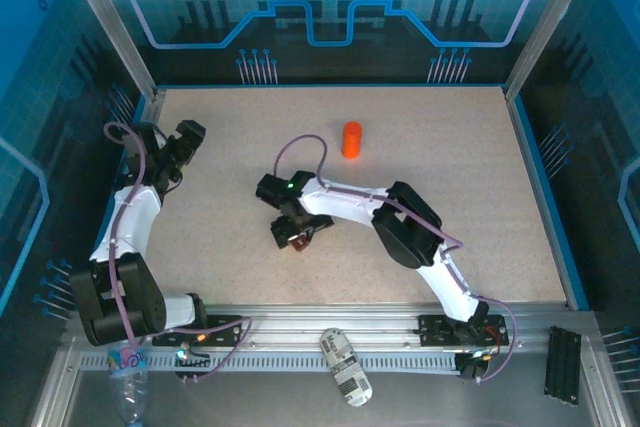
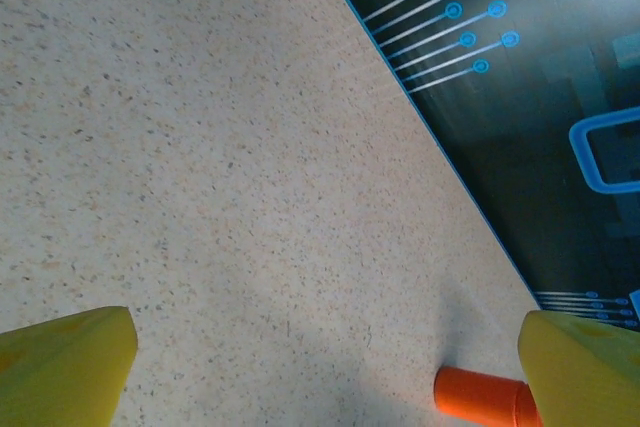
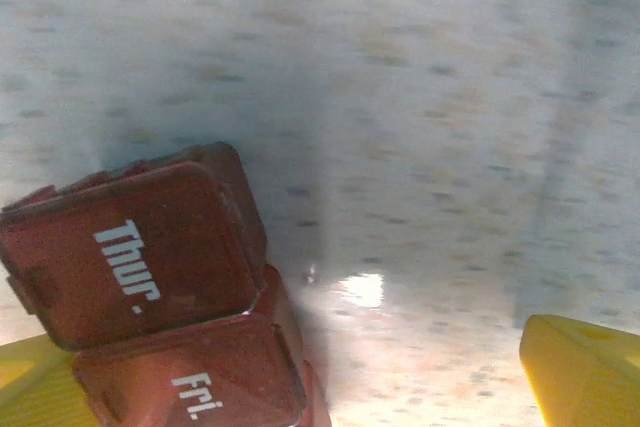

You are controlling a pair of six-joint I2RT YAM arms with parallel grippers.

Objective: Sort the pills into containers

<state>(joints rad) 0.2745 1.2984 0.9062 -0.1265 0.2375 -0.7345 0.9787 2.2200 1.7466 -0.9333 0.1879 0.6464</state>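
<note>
The containers (image 3: 150,287) are one dark red-brown box with two shut lids marked "Thur." and "Fri.". In the right wrist view it lies on the table against my left yellow fingertip (image 3: 35,387). My right gripper (image 3: 310,377) is open around the box's right side, and the other fingertip (image 3: 585,367) stands well clear. From above, the right gripper (image 1: 295,230) hovers over the box (image 1: 297,241) at mid-table. My left gripper (image 1: 186,139) is open over bare table at the far left. Its wrist view shows the left gripper (image 2: 325,372) empty. The pills are out of view.
An orange bottle (image 1: 352,139) stands upright behind the box, and the orange bottle (image 2: 480,397) peeks in by the left gripper's right fingertip. A labelled white bottle (image 1: 345,367) and a clear plastic bottle (image 1: 130,372) lie on the front rail. Blue-edged walls ring the table.
</note>
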